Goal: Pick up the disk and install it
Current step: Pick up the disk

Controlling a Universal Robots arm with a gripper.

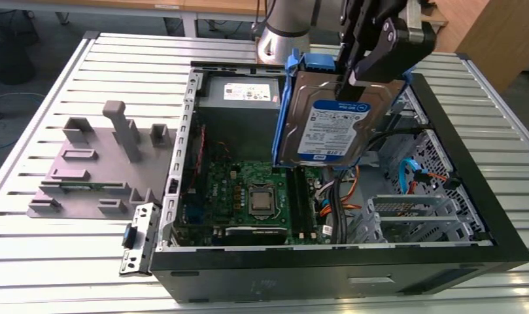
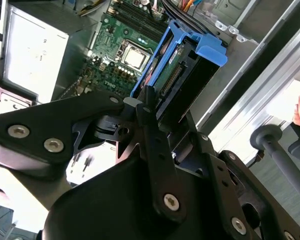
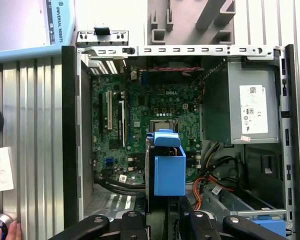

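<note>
End effector (image 1: 358, 77) stands over the open computer case (image 1: 334, 265), which lies on the table (image 1: 55, 261).
Disk (image 1: 329, 124) hangs on edge directly under the end effector, gripped at its upper edge.
Motherboard (image 1: 246, 190) is in the case, beneath the disk and reaching toward the exterior view's left.
Power supply box (image 1: 242, 98) is in the far case corner, lower than the end effector, just beside the disk on the exterior view's left.
Drive cage (image 1: 412, 216) is in the case, below the end effector, toward the exterior view's right and nearer the camera.
Parts fixture (image 1: 89, 163) is on the table outside the case, well apart from the end effector, on the exterior view's left.
</note>
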